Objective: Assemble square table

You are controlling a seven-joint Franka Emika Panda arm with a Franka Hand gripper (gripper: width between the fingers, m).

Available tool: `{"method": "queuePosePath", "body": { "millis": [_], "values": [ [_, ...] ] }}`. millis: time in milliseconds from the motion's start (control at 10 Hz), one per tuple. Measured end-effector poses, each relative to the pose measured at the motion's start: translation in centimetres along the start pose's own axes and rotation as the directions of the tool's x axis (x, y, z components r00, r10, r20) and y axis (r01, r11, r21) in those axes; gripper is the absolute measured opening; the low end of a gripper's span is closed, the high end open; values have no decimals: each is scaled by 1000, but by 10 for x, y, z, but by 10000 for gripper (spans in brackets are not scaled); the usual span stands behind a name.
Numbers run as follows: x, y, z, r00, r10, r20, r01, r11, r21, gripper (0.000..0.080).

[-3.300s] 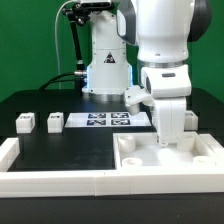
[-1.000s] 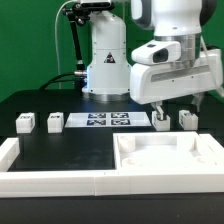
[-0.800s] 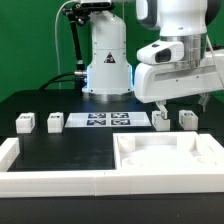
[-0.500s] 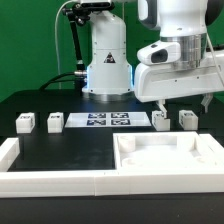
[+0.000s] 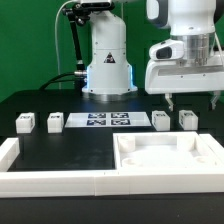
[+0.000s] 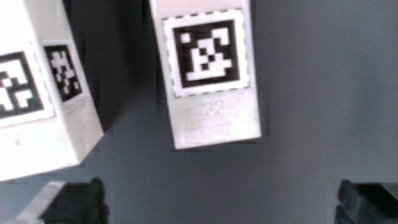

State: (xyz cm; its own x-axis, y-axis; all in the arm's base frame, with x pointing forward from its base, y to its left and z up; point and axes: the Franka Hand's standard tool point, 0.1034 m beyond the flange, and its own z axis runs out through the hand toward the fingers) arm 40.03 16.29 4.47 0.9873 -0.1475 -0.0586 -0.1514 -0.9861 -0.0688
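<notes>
Above two legs [image 5: 161, 120] at exterior view's right: arm held low, wrist vertical, jaws apart, empty.

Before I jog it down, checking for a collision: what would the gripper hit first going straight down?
Likely the leg farther to the exterior view's right, almost under the open gripper; depth is unclear, so it may reach the black table just beside it instead.

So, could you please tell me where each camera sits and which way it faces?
Exterior view: off the arm, in front of the bench, facing the robot's base; shows arm and tool.
Wrist view: on the wrist, looking down past the open tool's fingertips at two legs.
Shared: probably those legs, below the tool.
</notes>
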Motion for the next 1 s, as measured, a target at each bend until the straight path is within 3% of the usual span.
{"method": "queuePosePath", "body": {
  "millis": [200, 300, 500, 1000],
  "values": [
    [1, 1, 0, 1000, -11, 16, 11, 1000, -5, 649],
    [-3, 4, 1, 997, -28, 65, 30, 999, -20, 649],
    [-9, 6, 4, 974, -55, 221, 66, 997, -43, 649],
    [-12, 12, 7, 867, -34, 496, 76, 995, -64, 649]
  ]
}}
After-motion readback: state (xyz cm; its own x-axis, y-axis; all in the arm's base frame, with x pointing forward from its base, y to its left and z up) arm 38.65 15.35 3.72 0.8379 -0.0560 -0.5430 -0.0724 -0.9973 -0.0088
